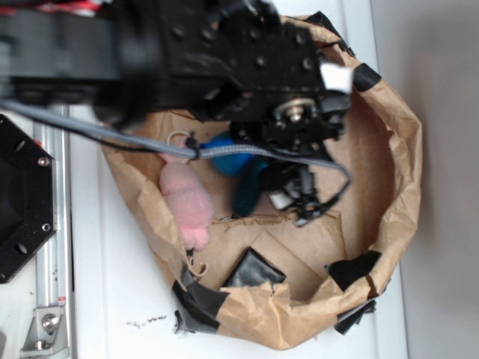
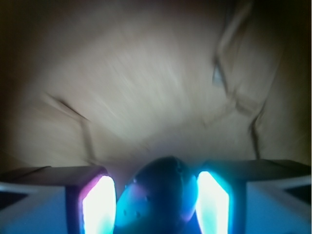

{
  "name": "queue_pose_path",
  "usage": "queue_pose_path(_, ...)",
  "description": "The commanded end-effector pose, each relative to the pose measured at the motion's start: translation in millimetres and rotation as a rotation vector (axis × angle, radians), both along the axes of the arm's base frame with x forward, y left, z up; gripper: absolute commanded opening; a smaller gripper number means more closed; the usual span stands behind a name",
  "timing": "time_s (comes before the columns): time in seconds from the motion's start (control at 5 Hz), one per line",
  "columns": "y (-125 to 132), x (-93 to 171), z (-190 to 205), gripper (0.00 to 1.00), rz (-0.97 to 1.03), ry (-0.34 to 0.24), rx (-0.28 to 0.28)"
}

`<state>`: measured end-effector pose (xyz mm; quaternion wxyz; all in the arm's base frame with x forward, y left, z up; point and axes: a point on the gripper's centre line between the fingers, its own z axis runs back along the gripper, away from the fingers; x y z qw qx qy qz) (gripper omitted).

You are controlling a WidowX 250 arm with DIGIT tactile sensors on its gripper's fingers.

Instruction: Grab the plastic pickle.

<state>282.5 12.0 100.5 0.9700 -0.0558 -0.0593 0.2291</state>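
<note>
Wrist view: claw [image 2: 156, 204] pinches glossy rounded plastic pickle [image 2: 158, 195].

The exterior view is evenly and brightly lit, the white table [image 1: 112, 314] close to washed out along the bottom and left of the frame, while the black arm [image 1: 187, 52] across the top is large, soft and out of focus, its detail lost in the dark. The wrist view is dim and streaked with motion blur over the brown paper [image 2: 146, 83], brightest in a pale patch at centre and falling off to near black in the corners. At its bottom edge the two fingers [image 2: 100, 204] glare blown-out white with cyan and magenta fringes, and the dark rounded pickle [image 2: 161, 195] between them is blurred.
</note>
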Motion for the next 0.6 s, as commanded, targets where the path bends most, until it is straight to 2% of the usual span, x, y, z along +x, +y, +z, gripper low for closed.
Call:
queue_pose_path(0.0,10,6,65,0.00,-0.008,-0.149,0.040)
queue_pose_path(0.2,21,9,59,0.00,0.020,-0.145,0.031)
queue_pose_path(0.4,25,5,46,0.00,0.029,-0.108,0.063)
